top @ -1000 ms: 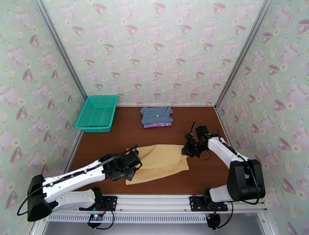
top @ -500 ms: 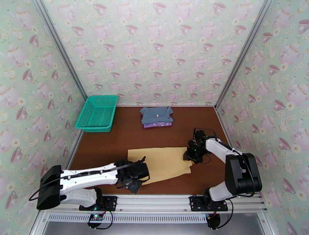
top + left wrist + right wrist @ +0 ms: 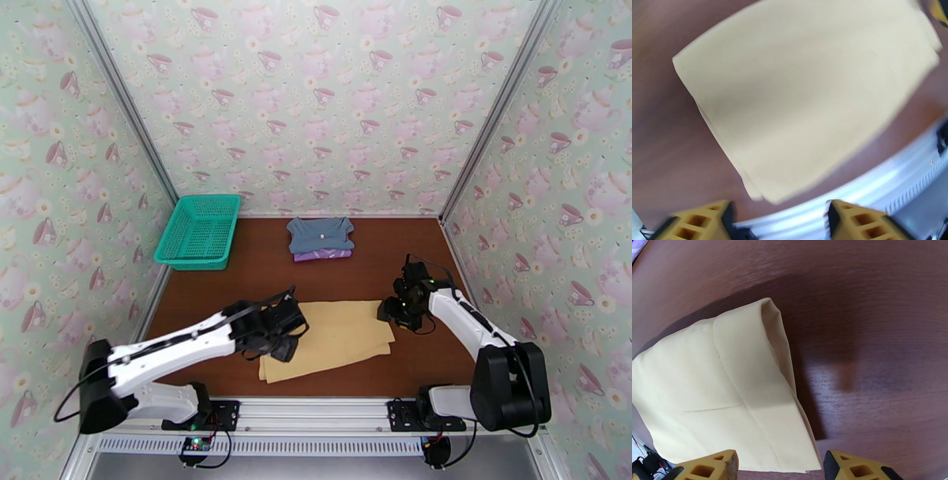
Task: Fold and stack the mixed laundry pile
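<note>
Top view, change: 1 second ago both grippers were pinched on the ends of the yellow garment (image 3: 340,338). Now both have let go, and it lies flat as a narrower folded rectangle.
Top view, meaning: 1 fold looks done; a further fold, or the carry to the stack, is probably still to come.
Top view, left gripper (image 3: 286,338): jaws apart, holding nothing, over the garment's left end.
Top view, right gripper (image 3: 393,309): jaws apart, holding nothing, at the garment's far right corner.
Top view, stack: the grey-blue shirt (image 3: 320,231) lies on the purple shirt (image 3: 322,255), well beyond both grippers, with bare desk (image 3: 261,276) between.
Top view, basket (image 3: 199,230): far beyond the left gripper and off to its left, clear of the path.
Left wrist, left gripper (image 3: 780,217): open, nothing between the fingers.
Left wrist, edges: the yellow garment (image 3: 809,98) lies ahead. Its layered edge and corner are nearest the gripper. The picture is blurred.
Left wrist, room: the metal rail (image 3: 888,185) runs just beside the garment's near side, so there is little room there.
Right wrist, right gripper (image 3: 780,465): open and empty, above the cloth.
Right wrist, edges: the yellow garment (image 3: 723,398) shows a rolled fold and stitched seams, ahead and to the left.
Right wrist, room: bare desk (image 3: 869,338) to the right.
</note>
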